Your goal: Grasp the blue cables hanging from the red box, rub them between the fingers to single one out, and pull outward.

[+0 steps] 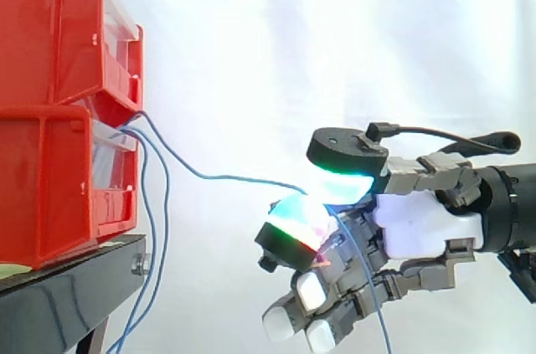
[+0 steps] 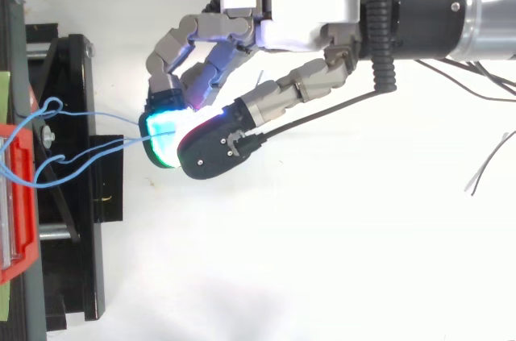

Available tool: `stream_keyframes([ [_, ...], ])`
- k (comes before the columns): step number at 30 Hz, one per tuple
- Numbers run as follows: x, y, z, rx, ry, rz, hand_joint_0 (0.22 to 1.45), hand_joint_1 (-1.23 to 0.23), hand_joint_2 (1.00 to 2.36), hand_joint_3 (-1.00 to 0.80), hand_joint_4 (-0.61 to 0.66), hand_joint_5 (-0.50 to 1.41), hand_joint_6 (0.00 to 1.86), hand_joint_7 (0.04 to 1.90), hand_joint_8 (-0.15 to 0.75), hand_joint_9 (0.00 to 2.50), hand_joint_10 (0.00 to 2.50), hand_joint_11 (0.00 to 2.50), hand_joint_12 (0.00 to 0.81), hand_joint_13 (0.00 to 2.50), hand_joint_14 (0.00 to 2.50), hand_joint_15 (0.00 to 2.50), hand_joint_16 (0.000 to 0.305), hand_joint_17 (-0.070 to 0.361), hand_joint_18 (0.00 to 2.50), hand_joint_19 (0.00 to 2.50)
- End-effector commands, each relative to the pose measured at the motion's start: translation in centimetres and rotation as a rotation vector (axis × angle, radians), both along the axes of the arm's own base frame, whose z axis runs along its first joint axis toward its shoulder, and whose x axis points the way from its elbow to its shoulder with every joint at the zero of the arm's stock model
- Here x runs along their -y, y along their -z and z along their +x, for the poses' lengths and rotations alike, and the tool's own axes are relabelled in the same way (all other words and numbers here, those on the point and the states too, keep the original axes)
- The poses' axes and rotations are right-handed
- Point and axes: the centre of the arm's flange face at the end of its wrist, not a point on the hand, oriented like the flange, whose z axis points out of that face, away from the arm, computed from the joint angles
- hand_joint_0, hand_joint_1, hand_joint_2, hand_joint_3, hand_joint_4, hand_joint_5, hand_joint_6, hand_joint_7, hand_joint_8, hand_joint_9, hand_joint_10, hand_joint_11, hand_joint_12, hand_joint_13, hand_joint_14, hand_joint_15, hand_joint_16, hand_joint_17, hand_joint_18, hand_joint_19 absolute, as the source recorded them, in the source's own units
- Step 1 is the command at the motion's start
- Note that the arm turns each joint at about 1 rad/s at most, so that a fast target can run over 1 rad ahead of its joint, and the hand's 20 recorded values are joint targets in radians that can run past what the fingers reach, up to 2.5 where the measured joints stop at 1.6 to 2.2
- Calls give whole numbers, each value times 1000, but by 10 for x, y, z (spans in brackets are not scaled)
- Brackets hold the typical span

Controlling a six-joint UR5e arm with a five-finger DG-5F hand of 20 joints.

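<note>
Here, right of centre in the side view, the hand (image 1: 423,224) has its thumb and one finger closed together, their glowing fingertips (image 1: 295,222) pinching a blue cable (image 1: 226,177). The remaining fingers curl loosely below, near the bottom edge. The cable's free end drops from the pinch to the lower edge. Its other part sags leftward, then climbs to the red bins (image 1: 50,187) stacked at the left edge. Seen from above, two blue strands converge on the pads (image 2: 161,133); whether both are pinched I cannot tell. From the bins, other blue cables (image 1: 159,228) hang beside the black stand (image 1: 59,300), lower left. Behind everything hangs the white curtain (image 1: 276,44).
</note>
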Motion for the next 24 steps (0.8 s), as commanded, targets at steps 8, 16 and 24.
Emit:
stream_keyframes([
  [8, -2, 0, 7, 98, -4, 17, 516, -652, 1009, -354, 149, -132, 871, 1001, 311, 864, 17, 442, 385, 562, 10, 266, 50, 113, 564, 385],
  [16, -1, 1, 6, 91, -1, 35, 511, -596, 1008, -380, 144, -131, 853, 971, 309, 863, 14, 425, 387, 559, 10, 265, 51, 115, 559, 384],
  [24, -2, 1, 6, 91, -5, 36, 551, -641, 1014, -254, 122, -126, 860, 1031, 301, 868, 16, 425, 375, 557, 11, 260, 49, 109, 551, 392],
])
